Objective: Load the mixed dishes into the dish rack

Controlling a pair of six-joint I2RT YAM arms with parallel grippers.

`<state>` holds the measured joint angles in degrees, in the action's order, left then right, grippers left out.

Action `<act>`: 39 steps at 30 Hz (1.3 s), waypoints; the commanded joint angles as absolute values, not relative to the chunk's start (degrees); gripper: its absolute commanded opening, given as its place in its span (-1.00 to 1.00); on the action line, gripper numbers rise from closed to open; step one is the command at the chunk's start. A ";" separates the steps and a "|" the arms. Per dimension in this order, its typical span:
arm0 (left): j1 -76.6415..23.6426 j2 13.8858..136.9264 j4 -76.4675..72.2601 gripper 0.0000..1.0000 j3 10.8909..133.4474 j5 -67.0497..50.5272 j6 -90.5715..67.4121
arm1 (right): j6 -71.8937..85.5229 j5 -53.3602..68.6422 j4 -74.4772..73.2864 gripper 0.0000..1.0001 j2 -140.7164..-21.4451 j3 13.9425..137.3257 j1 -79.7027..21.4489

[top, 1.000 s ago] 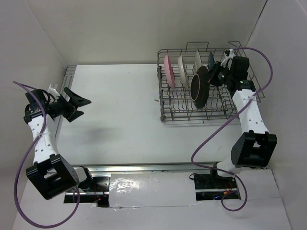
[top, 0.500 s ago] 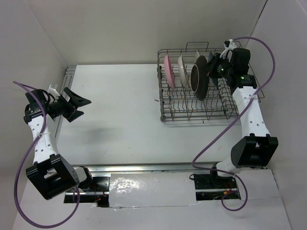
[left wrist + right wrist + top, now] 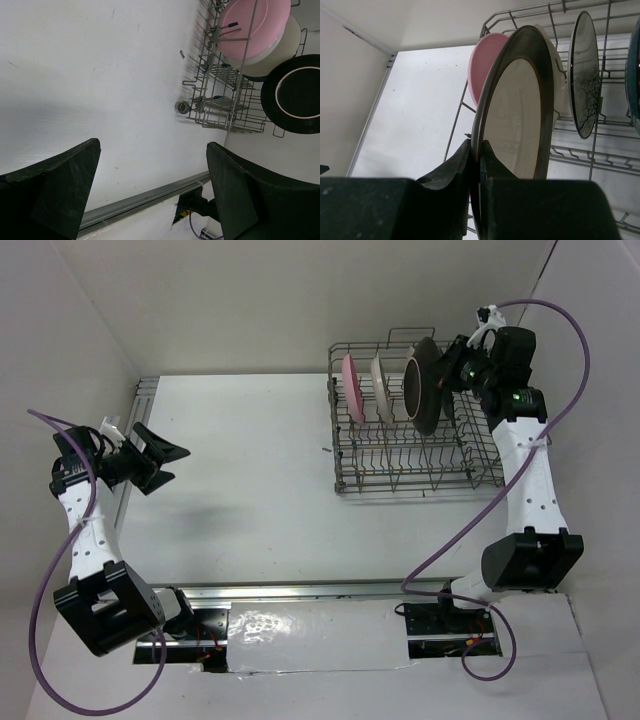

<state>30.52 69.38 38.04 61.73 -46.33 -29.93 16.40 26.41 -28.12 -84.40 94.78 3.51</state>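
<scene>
My right claw [image 3: 476, 156] is clenched on the rim of the brown-rimmed plate [image 3: 512, 120], which stands on edge just ahead of the fingers, over the dish rack [image 3: 410, 490]. From this claw the pink plate [image 3: 485, 65] and a cream plate [image 3: 555, 75] sit beyond and to the left, the branch-drawn plate [image 3: 585, 75] to the right. I cannot tell whether the held plate touches the tines yet.

I judge it stiff glazed ceramic: fairly heavy, slick, and prone to chipping on wire. A thin edge pinch like this could let it pivot. The left claw [image 3: 172, 464] hangs released, well apart.

Against a second ago, the plate and right claw have moved up and toward the rack's far end; the left arm is unchanged.
</scene>
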 commanded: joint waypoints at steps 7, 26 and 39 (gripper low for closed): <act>30.67 70.31 37.26 0.98 63.54 -46.85 -28.56 | 15.47 27.60 -20.22 -1.00 -85.69 105.73 0.97; 30.41 70.66 37.18 0.99 63.63 -45.62 -29.36 | 15.03 24.70 -19.16 -1.00 -101.86 121.11 -1.58; 29.97 72.16 36.83 0.99 63.28 -44.21 -29.27 | 15.03 19.52 -17.14 -1.00 -109.77 124.80 -2.63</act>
